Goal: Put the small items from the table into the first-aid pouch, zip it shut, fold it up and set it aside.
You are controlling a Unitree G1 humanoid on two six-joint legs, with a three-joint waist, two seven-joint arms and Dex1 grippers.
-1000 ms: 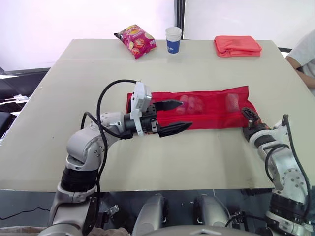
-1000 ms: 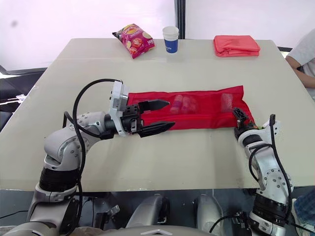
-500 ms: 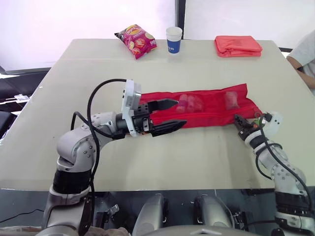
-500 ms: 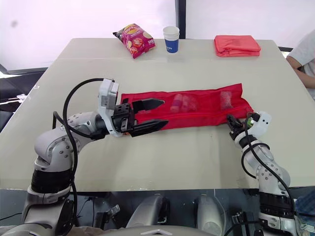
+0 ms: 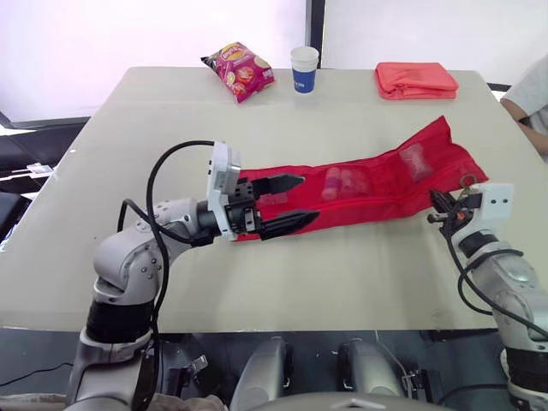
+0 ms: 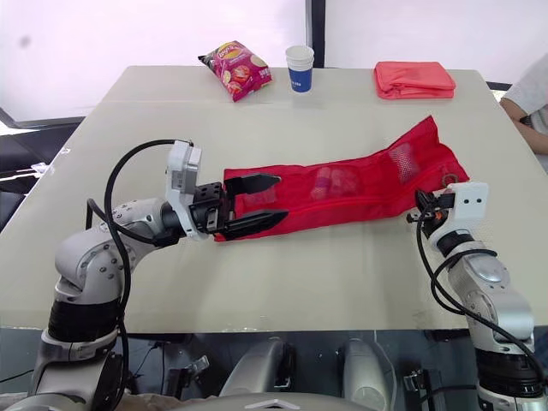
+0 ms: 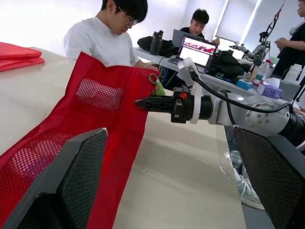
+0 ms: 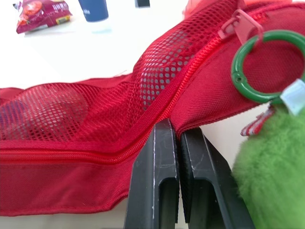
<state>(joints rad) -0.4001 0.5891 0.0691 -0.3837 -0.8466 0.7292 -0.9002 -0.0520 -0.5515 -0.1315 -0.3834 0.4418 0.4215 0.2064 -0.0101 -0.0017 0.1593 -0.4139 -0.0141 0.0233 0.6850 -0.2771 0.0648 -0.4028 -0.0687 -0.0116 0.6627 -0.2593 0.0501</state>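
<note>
While the pouch (image 5: 360, 184) lies stretched across the middle of the desk (image 5: 342, 282), its right end is up off the surface, so the whole red thing runs at a slant, right end farther back. Left jaws are wide open at the pouch's left end, one finger (image 5: 278, 181) over the fabric and the other (image 5: 291, 224) along its near edge; can't tell if either actually touches. Right jaws are squeezed closed on the pouch's near edge at the raised end, right by the zipper pull (image 8: 238, 26), which carries a green ring (image 8: 264, 67) and a fuzzy green charm (image 8: 271, 162). Through the mesh you can see a couple of pinkish items (image 5: 342, 181) mid-pouch and another pale one (image 5: 417, 158) near the raised end.

At the desk's far edge: a red-pink snack bag (image 5: 239, 70) with a yellow logo, lettering too small for me to read, a blue and white paper cup (image 5: 304, 68) with no text I can make out, and a folded coral-red cloth (image 5: 415, 80). Somebody in a white shirt (image 5: 531, 98) sits at the right side.
</note>
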